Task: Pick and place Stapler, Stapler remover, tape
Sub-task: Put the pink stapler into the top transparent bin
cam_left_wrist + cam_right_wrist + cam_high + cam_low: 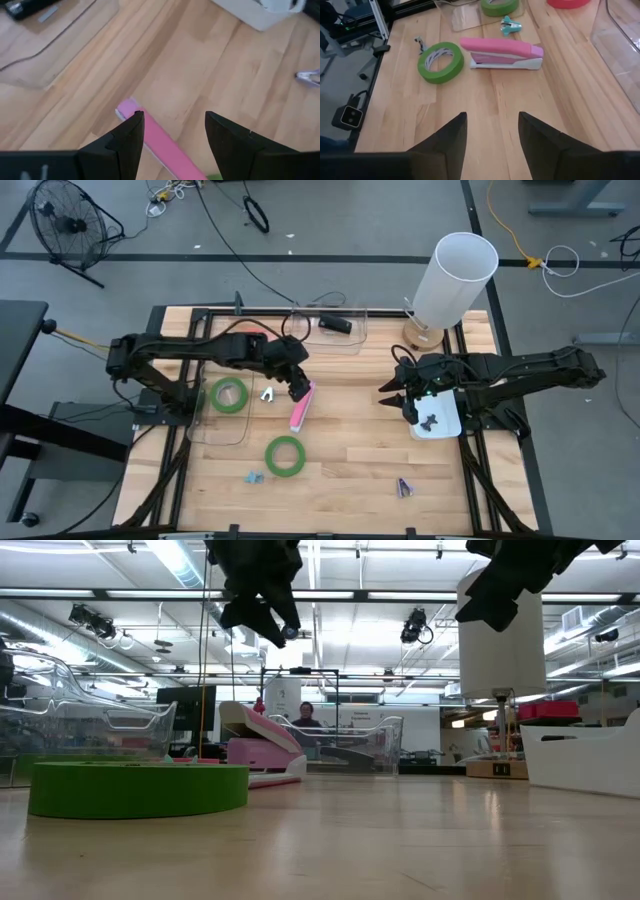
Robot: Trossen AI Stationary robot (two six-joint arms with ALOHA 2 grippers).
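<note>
A: So, the left gripper (299, 388): what's it doing?

B: Hovering above the table with its fingers (131, 137) apart and nothing between them. The pink stapler (301, 406) lies right under it; in the left wrist view one end of the stapler (150, 140) shows just beside one finger, apart from it.

A: And out from there?

B: Close on the arm's own side lies a small pale remover (268, 394). Farther that way, a green tape (229, 394) sits inside a clear tray (195, 430). A second green tape (285, 455) lies on the bare wood near the stapler's far end, toward the table's front edge. Behind the gripper, toward the back, a clear bin (355, 340) holds a dark object (335, 325).

A: The right gripper (392, 392)?

B: Also raised off the table, fingers (452, 137) apart, holding nothing. It points across the table at the stapler (502, 52) and green tape (440, 61), both well away from it. Just behind it, under the arm, is a white tray (440, 422). A white cylinder (454, 275) stands behind that, at the table's back edge.

A: Any red tape?

B: Its edge (567, 3) shows past the stapler in the right wrist view; I can't place it more closely. Two more small removers, a blue one (254, 476) and a purple one (403, 487), lie near the front edge, well apart from both grippers.
</note>
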